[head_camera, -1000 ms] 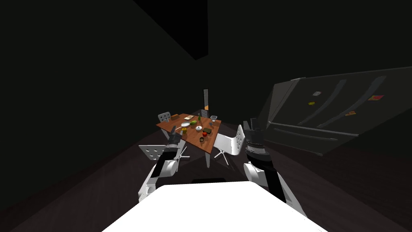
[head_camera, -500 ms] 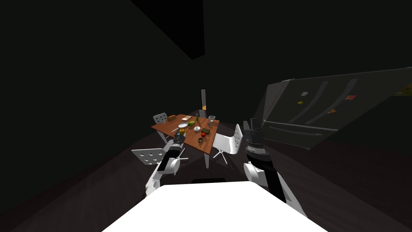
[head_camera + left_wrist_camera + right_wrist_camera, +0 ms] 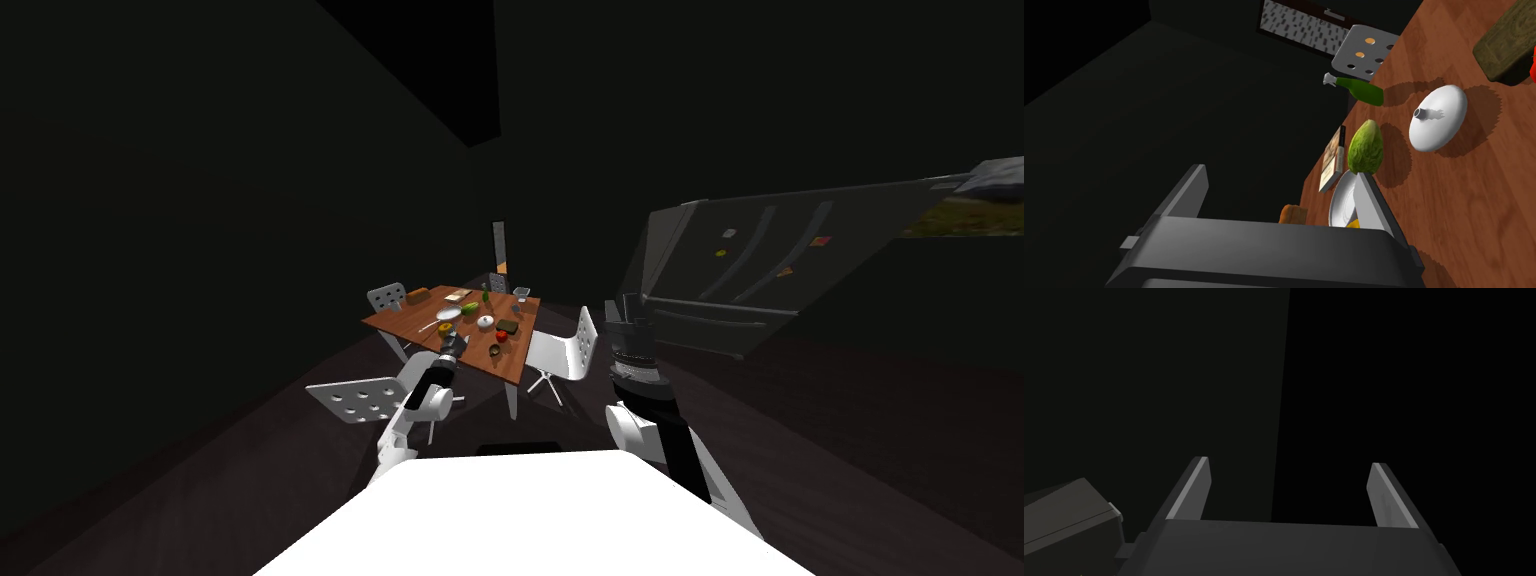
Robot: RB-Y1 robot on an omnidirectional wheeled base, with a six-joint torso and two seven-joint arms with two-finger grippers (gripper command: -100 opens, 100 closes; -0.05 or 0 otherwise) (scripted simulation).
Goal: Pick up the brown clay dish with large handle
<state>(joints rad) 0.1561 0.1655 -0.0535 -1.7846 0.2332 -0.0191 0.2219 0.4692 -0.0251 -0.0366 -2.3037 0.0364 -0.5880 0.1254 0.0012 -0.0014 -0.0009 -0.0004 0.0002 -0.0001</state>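
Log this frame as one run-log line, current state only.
phase: pre-grasp | left gripper: jaws open, at table edge by white plate | right gripper: jaws open, empty | brown dish: ungrasped

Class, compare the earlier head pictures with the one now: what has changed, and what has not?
My view swung, sliding the table leftward in the picture. The left gripper, open, moved right along its near edge, closer to the brown dish. Nothing was grasped. The right gripper stayed raised and open; the things on the table stayed put.

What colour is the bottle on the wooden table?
Green bottle, seen best in the left wrist view.
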